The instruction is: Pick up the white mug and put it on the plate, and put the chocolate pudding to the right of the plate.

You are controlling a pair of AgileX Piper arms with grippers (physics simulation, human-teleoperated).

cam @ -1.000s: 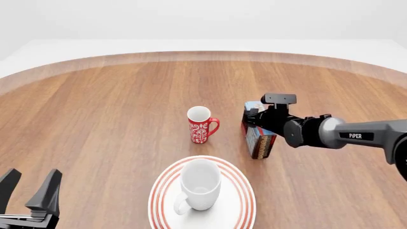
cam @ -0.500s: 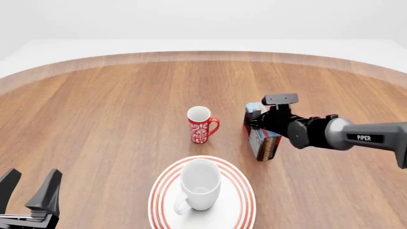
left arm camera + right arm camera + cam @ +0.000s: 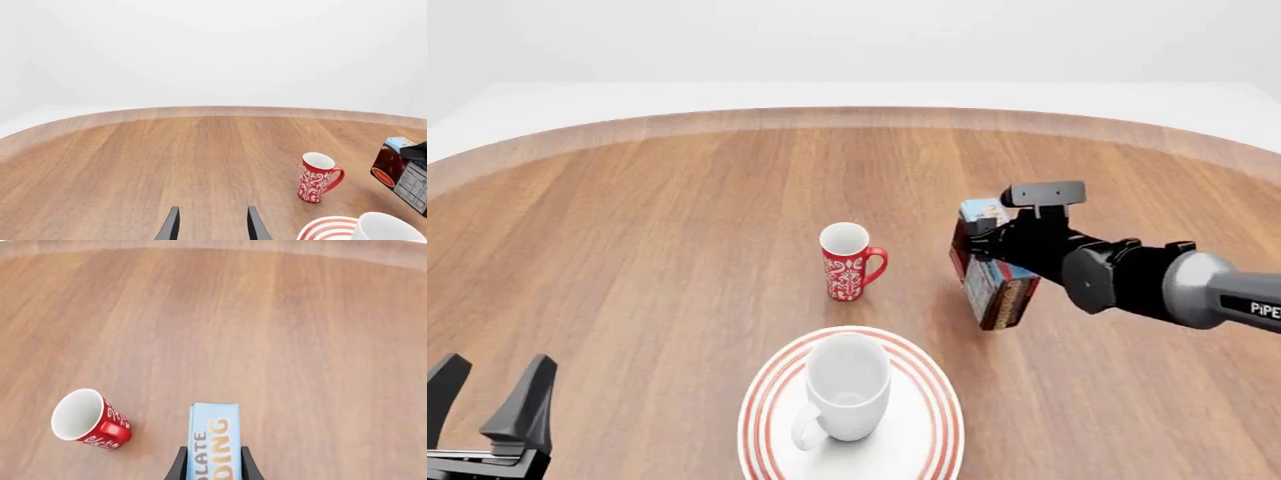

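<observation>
Two grippers show at this moment, and they stand very differently. The right gripper (image 3: 998, 252) is clamped on the chocolate pudding box (image 3: 993, 272): in the right wrist view its two dark fingers (image 3: 179, 466) press against the narrow sides of the box (image 3: 213, 440), one on each side, with the light blue lettered face between them. From the front the box looks tilted, its blue top leaning away and its dark brown lower end toward the near side; whether that lower end touches the table (image 3: 641, 230) cannot be told. The box sits to the right of the red mug (image 3: 849, 261) and beyond the right side of the plate (image 3: 934, 420), apart from both.

The left gripper (image 3: 487, 405) sits low at the near left corner of the front view, well apart from everything else. Its fingers (image 3: 529, 398) are spread wide with nothing between them; the left wrist view shows the same two finger tips (image 3: 171, 226) apart over bare wood.

The white mug (image 3: 843, 386) stands upright on the plate, its handle pointing to the near left, its body inside the red rings. The red mug stands upright just beyond the plate, handle to the right. In the left wrist view the red mug (image 3: 316, 177), a bit of the plate's rim (image 3: 325, 230), the white mug's rim (image 3: 387, 227) and the box (image 3: 400, 172) all appear together.
</observation>
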